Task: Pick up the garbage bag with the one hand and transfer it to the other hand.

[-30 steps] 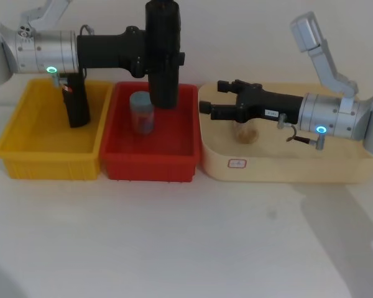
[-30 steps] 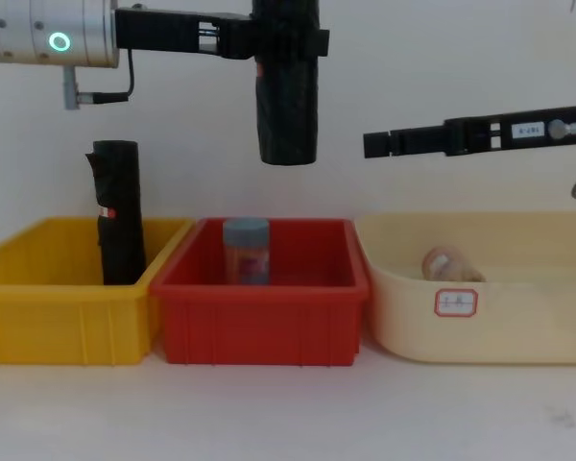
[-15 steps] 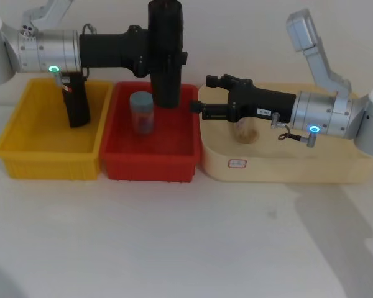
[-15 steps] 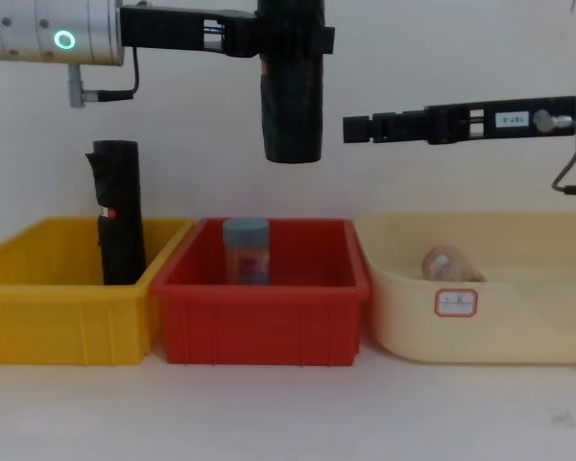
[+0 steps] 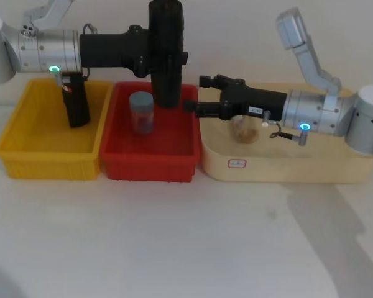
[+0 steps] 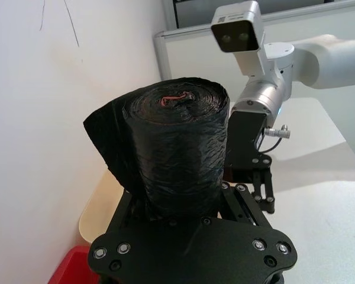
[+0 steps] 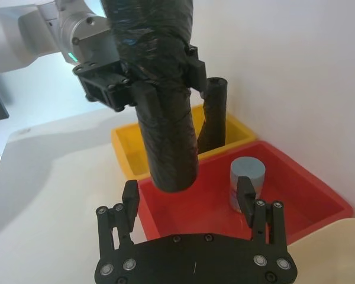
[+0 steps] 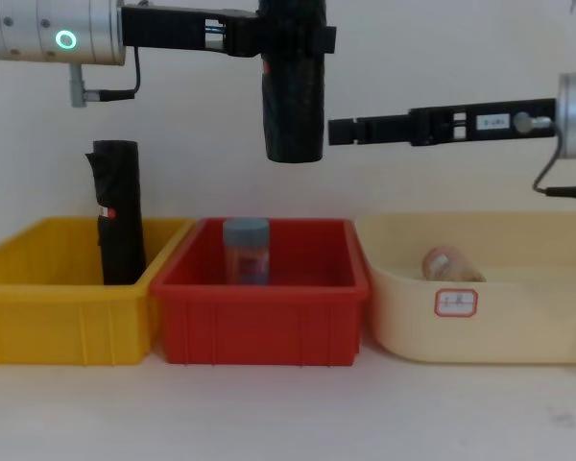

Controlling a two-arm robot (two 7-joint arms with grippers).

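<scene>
The left gripper, the one with the green-lit ring, is reaching in from 9 o'clock and its jaws are pinching the garbage bag around the upper half. The roll is hanging upright in the air, its lower end well clear of the red bin below, over that bin's 12 o'clock end. From the left wrist view a loose flap of the outer sheet is sticking out to one side of the roll.

The right gripper, with the blue-lit ring, is lying level at the roll's 3 o'clock, pointing straight at it. Its jaws are standing spread, and the fingertips are sitting just beside the lower part of the bag; I cannot tell whether they are touching it.

On the bench, the red bin is holding a jar with a grey lid, standing upright. At the red bin's 9 o'clock a yellow bin is sitting against it, with a second black roll standing at its far end. At the red bin's 3 o'clock a cream tray is holding a small brownish object.
</scene>
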